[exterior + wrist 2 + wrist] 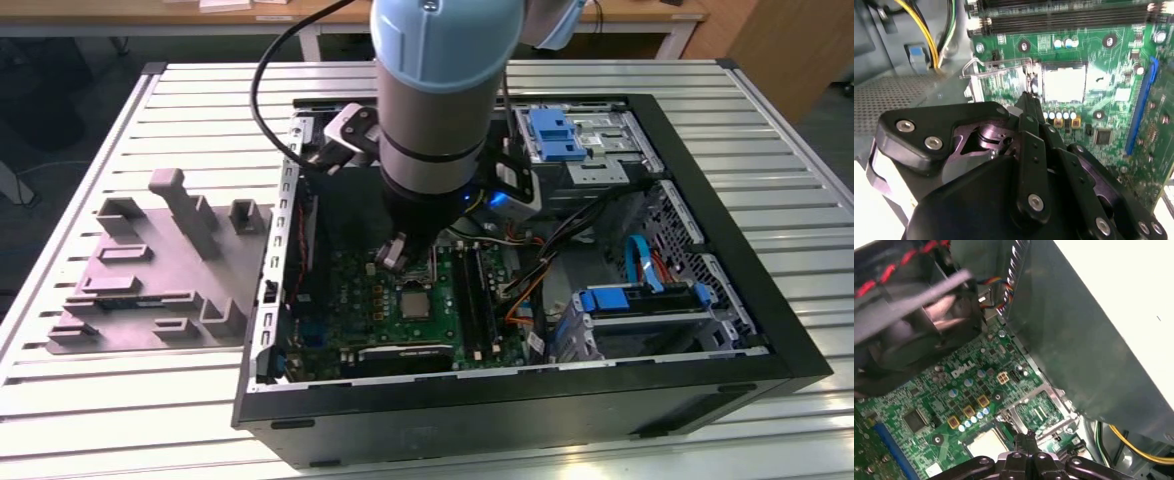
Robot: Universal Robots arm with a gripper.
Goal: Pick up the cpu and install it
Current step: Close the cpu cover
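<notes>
Second wrist view puts the cpu before us as a pale silver square seated flat in its socket on the green motherboard, just past the tips of the fingers. We see the black fingers drawn together into a narrow point, with no visible gap between them and nothing held; their tips hover beside the chip's near edge without touching it, as far as we can judge. Right beside the fingertips, on the side away from the chip, the socket's metal load plate stands swung open, its wire lever raised next to it. In the first wrist view we find the same chip lying close beside the gripper, with the open metal frame just beyond the fingertips and a row of small yellow components further out on the board. Farther from the fingers, a blue slot runs along the board, and yellow cables curve down at the case wall. From the exterior view we see the arm reaching down into the open computer case, the chip sitting below the gripper's tip, and a grey plastic block with upright posts resting on the slatted table, well apart from the fingers.
</notes>
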